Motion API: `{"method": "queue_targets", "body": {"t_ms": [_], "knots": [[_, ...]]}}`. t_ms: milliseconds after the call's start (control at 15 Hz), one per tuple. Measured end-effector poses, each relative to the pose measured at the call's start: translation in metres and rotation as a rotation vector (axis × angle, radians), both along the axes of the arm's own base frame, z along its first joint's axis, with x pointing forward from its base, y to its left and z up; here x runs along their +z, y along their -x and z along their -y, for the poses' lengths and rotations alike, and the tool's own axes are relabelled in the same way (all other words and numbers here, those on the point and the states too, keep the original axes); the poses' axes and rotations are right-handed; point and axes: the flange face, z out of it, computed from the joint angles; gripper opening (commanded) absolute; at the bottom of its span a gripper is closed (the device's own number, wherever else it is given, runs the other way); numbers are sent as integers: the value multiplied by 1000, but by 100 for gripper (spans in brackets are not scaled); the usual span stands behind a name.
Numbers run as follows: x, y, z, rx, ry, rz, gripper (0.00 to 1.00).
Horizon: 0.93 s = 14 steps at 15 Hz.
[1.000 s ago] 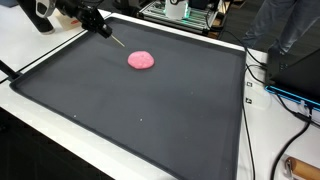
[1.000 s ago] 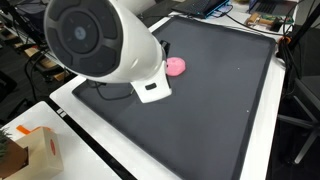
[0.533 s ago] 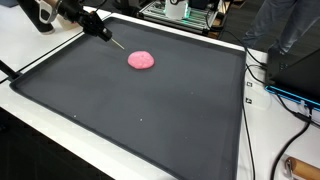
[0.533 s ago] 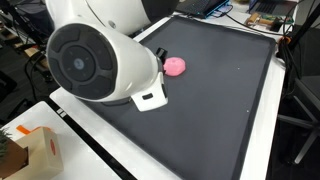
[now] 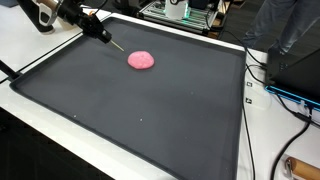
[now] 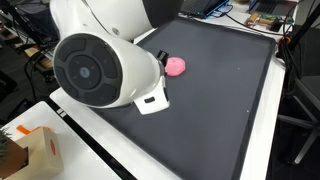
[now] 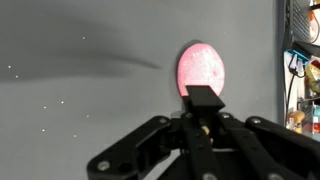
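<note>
- In the wrist view, nearest to us, the pincer (image 7: 203, 128) comes in from the bottom edge. Its two dark fingers are drawn in toward the middle and pressed on a light wooden stick (image 7: 203, 100).
- The stick points straight away from the camera, so we see mostly its blunt end, and it throws a long thin shadow across the black mat (image 7: 80, 110).
- Just beyond the stick's end lies a pink lump (image 7: 203, 68), round and flat, on the mat. From this view we cannot tell whether the stick touches it.
- In an exterior view the pincer (image 5: 93, 27) sits over the far left corner of the mat (image 5: 150, 120), and the stick (image 5: 113, 40) slants down from it toward the lump (image 5: 141, 60). Here the tip stops short, with bare mat between it and the lump.
- The lump rests in the far half of the mat, well apart from every edge.
- The mat covers most of a white surface (image 5: 45, 45), which shows as a pale band around it.
- In an exterior view the arm's big white joint (image 6: 100, 70) fills the foreground and hides the pincer. The lump (image 6: 175, 66) shows just past it.
- A cardboard box (image 6: 38, 150) stands at the lower left, off the mat.
- Cables (image 5: 268, 80) trail beside the mat's right edge.
</note>
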Motion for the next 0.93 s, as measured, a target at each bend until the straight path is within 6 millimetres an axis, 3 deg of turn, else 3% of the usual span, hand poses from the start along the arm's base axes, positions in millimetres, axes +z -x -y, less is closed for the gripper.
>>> {"method": "queue_targets", "body": {"t_ms": [933], "knots": [[17, -21, -17, -45, 40, -25, 3]]}}
